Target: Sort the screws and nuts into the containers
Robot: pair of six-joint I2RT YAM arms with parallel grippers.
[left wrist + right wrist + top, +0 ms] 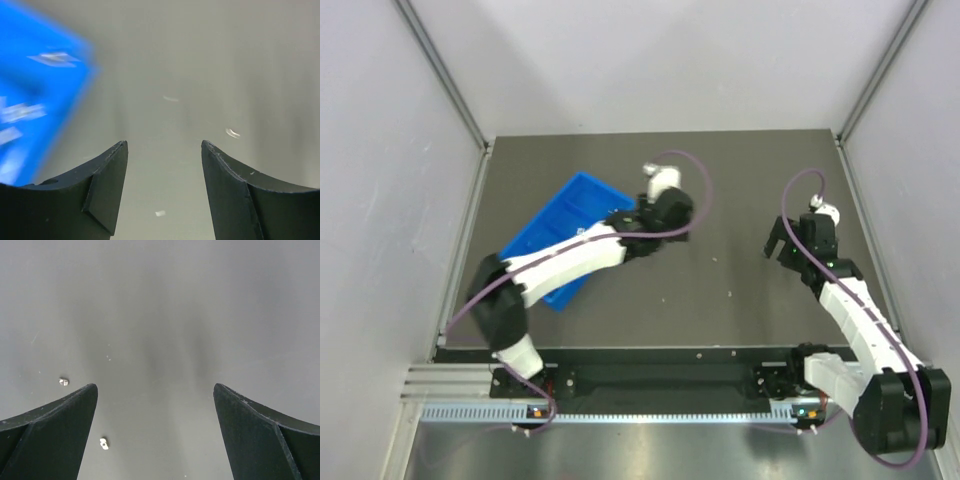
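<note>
The blue tray point(565, 225) lies tilted at the back left of the dark table, and its compartments are the containers. My left gripper point(655, 222) hangs just off the tray's right edge. In the left wrist view the left gripper point(164, 150) is open with nothing between its fingers; the tray point(45, 90) is blurred at the left, with silver pieces point(54, 58) inside. A small silver piece point(160, 213) lies on the table below the jaws, too blurred to tell whether it is a screw or a nut. My right gripper point(780, 245) stands wide open over bare table, with two nuts point(103, 443) point(63, 382) beside its left finger.
More blurred silver specks point(232, 133) lie on the table right of the tray. A tiny speck point(728, 293) sits mid-table between the arms. Grey walls enclose the table on the left, right and back.
</note>
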